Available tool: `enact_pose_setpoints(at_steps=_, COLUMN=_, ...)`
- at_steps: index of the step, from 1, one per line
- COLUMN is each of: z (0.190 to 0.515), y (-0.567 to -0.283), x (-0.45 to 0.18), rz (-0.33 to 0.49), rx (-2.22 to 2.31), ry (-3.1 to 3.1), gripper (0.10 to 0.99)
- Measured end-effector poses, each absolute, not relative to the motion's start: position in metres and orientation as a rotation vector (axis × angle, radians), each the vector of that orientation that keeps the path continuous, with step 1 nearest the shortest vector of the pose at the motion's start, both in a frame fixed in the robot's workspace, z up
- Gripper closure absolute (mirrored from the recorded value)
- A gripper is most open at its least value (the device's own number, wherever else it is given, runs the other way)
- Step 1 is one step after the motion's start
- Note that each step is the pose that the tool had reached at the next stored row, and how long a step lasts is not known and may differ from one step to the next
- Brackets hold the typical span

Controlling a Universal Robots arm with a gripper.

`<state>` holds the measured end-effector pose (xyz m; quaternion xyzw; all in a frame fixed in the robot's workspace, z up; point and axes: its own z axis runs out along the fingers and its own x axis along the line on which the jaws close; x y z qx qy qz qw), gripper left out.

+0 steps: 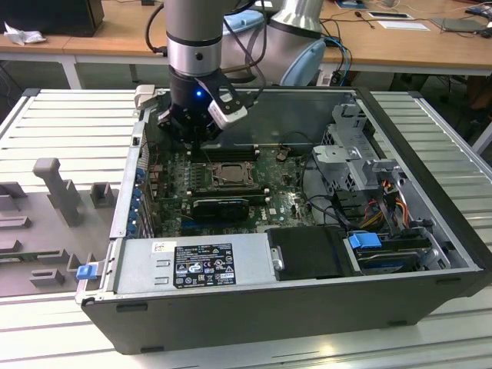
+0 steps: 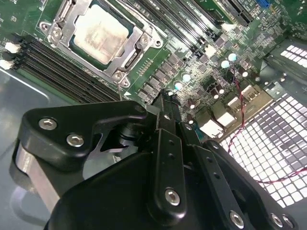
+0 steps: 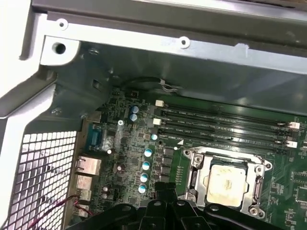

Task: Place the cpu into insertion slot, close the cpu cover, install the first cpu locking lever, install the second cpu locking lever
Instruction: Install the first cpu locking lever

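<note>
Black robot gripper (image 2: pixel 165 98), fingers drawn together on nothing, hangs near the chip.
One small square silvery-beige cpu (image 2: pixel 100 33) lies seated in the one black-framed insertion slot (image 2: pixel 73 44). One silvery metal cpu cover (image 2: pixel 132 51) sits down around it, toward the exterior view's left of the open grey computer case (image 1: pixel 307 317). The cpu is probably light, stiff and fragile underneath, and best gripped by opposite edges.

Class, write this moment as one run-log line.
cpu: seated | cover: down over cpu | gripper: shut, empty, apart from cover
</note>
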<state>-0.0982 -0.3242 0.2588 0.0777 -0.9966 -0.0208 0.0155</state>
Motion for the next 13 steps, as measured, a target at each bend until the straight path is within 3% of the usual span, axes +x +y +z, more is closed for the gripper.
enact_pose_setpoints(at_steps=13, z=0.258, y=-0.297, x=-0.105, rz=-0.093, rx=0.236, ry=-3.105, gripper=0.98)
